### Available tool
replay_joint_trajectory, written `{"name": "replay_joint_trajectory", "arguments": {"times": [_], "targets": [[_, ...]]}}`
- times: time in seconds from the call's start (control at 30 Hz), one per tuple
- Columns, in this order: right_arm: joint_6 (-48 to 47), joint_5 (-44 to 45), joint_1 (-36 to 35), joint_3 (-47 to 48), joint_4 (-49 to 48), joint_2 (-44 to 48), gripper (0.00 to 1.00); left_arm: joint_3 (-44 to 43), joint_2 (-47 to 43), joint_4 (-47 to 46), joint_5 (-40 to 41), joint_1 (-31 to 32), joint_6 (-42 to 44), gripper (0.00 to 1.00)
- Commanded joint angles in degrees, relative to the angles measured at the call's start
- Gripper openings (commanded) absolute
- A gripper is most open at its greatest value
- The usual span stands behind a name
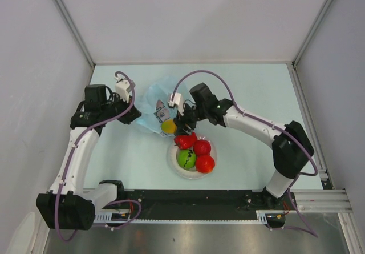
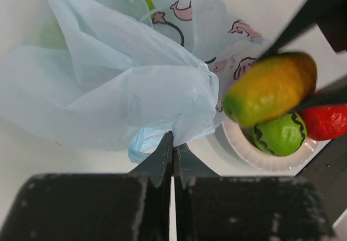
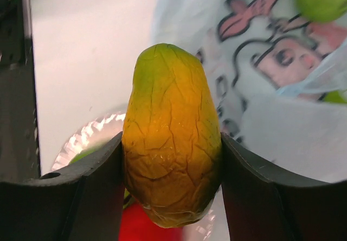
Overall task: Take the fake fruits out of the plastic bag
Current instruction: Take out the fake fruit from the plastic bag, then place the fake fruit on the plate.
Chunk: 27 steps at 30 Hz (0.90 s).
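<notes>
The plastic bag (image 1: pixel 153 108) lies crumpled on the pale counter (image 1: pixel 251 94), left of centre, at about 11 o'clock from a white plate (image 1: pixel 173 165). It is thin, light blue and translucent, with a cartoon print in pink and dark lines.

At the bag's 8 o'clock edge, the left hand (image 1: pixel 135 117) has its fingers pressed together. In its wrist view the fingertips (image 2: pixel 172 146) meet on a lower fold of the film and pinch it.

At the bag's 5 o'clock side, the right hand (image 1: pixel 171 124) grips a yellow-green fruit (image 1: pixel 168 127). It looks like a mango, green at one end and orange-yellow through the body. In the right wrist view the two dark fingers (image 3: pixel 103 170) press against opposite flanks of the fruit, which stands lengthwise between them, clear of the bag and above the plate's far rim.

Four more fruits sit on the plate:
- A pointed red fruit (image 1: pixel 185 141) is at 12 o'clock.
- A round red fruit (image 1: pixel 202 146) is at 2 o'clock.
- A green fruit (image 1: pixel 186 159) with a dark wavy line is at 9 o'clock.
- Another red fruit (image 1: pixel 205 163) is at 4 o'clock.

All four touch their neighbours.
</notes>
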State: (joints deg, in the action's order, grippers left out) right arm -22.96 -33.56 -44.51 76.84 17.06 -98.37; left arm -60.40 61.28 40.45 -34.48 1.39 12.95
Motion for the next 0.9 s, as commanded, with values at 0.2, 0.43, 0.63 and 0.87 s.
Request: {"name": "replay_joint_trajectory", "arguments": {"times": [0.2,0.43,0.63,0.87], "targets": [[-8.2,3.6,-6.5,-10.3,13.9,17.0,0.27,-1.8,-0.3,-7.2,-4.0,-0.2,-7.3,0.0],[-13.3,6.8,-13.0,-13.6,19.8,22.4,0.28,0.8,-3.7,-7.0,-4.3,-0.2,-7.9,0.0],[7.4,17.6,-16.0,-16.4,10.6,23.6,0.23,1.4,-6.2,-5.5,-4.9,-0.3,-8.6,0.0],[20.9,28.6,-19.0,-15.3,7.6,22.6,0.2,1.3,-12.0,-2.3,-3.1,-0.2,-9.3,0.0]]}}
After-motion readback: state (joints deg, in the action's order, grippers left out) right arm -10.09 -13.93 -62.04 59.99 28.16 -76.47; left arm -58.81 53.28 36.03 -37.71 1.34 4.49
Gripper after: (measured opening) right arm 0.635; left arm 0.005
